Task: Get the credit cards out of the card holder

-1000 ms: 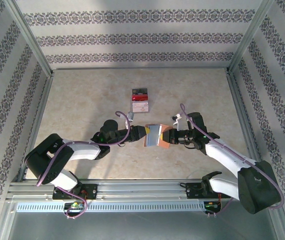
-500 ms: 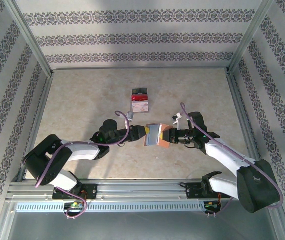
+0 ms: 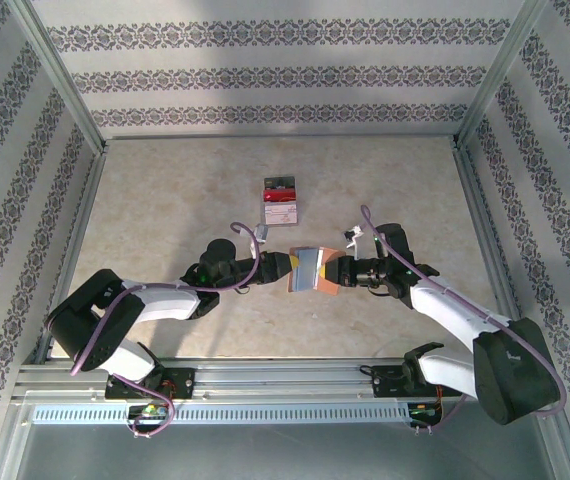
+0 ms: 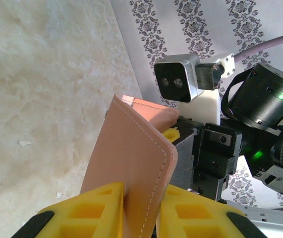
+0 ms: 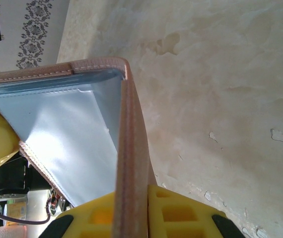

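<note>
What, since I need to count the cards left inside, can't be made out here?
- Right wrist view: the card holder shows its glossy grey-blue lining at a steep angle; whether cards remain in the pockets cannot be told.
- Top view: the card holder is too small to tell whether any cards are inside.
- Left wrist view: the left tool is cut off by the bottom edge.

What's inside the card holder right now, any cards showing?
The right wrist view looks into the opened card holder: grey-blue pocket lining between the salmon flaps. No card edge can be made out; anything deeper in the pockets is covered by the lining.
</note>
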Robot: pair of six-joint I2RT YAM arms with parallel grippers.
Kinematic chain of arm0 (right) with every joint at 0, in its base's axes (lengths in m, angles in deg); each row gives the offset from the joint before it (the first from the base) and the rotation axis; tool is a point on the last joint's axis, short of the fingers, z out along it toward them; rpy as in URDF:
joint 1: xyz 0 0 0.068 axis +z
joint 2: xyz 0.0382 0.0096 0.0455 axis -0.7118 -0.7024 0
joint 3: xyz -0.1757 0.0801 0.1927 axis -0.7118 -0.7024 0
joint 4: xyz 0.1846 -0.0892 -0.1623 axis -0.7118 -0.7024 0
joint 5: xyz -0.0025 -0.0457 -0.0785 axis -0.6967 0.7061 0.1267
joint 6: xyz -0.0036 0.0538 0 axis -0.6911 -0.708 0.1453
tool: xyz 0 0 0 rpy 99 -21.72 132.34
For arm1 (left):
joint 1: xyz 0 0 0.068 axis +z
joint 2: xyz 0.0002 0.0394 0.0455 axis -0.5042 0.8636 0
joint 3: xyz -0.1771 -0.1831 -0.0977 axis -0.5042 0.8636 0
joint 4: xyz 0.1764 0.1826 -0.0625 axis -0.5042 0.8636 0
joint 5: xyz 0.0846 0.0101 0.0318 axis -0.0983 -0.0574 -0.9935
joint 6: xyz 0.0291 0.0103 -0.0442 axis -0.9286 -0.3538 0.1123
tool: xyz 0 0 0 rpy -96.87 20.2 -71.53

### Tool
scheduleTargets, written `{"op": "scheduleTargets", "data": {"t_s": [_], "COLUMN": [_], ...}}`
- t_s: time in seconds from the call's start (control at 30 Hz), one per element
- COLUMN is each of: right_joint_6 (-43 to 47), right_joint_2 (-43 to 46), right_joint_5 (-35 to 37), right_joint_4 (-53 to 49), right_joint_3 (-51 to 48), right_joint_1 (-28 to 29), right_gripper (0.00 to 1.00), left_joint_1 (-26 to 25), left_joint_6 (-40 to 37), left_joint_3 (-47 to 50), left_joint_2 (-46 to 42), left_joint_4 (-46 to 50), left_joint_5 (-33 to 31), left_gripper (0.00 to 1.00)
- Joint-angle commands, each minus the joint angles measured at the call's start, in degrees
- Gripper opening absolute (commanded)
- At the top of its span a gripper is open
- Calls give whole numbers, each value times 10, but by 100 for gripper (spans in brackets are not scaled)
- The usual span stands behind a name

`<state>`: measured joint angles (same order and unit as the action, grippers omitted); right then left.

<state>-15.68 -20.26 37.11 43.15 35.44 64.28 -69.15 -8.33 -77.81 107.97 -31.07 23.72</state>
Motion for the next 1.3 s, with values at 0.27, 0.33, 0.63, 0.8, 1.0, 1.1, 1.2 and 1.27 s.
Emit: {"op": "scheduleTargets", "data": {"t_s": [0.27, 0.33, 0.63, 0.8, 1.0, 1.1, 1.2, 1.27], "right_joint_6": [2, 1, 19, 65, 88, 77, 44, 21], "right_joint_2": [-15, -13, 1, 43, 91, 121, 130, 118], "right_joint_5": [-17, -21, 7, 78, 167, 203, 164, 139], "right_joint_4": [20, 20, -16, -125, -226, -252, -232, -214], "right_joint_3": [3, 5, 9, 35, 91, 120, 139, 148], "right_joint_1": [2, 2, -2, -16, 2, 21, 49, 78], "right_gripper": [0, 0, 47, 72, 83, 79, 62, 55], "left_joint_1": [3, 3, 3, 3, 3, 3, 3, 3], "left_joint_6": [-25, -29, -33, -52, -72, -73, -78, -82], "left_joint_3": [-24, -25, -20, -22, -32, -38, -46, -49], "left_joint_2": [-17, -18, -44, -95, -135, -139, -141, -139], "left_joint_4": [39, 48, 86, 174, 275, 310, 343, 353], "left_joint_5": [21, 18, -19, -62, -102, -115, -128, -131], "left_gripper": [14, 10, 0, 0, 0, 0, 0, 0]}}
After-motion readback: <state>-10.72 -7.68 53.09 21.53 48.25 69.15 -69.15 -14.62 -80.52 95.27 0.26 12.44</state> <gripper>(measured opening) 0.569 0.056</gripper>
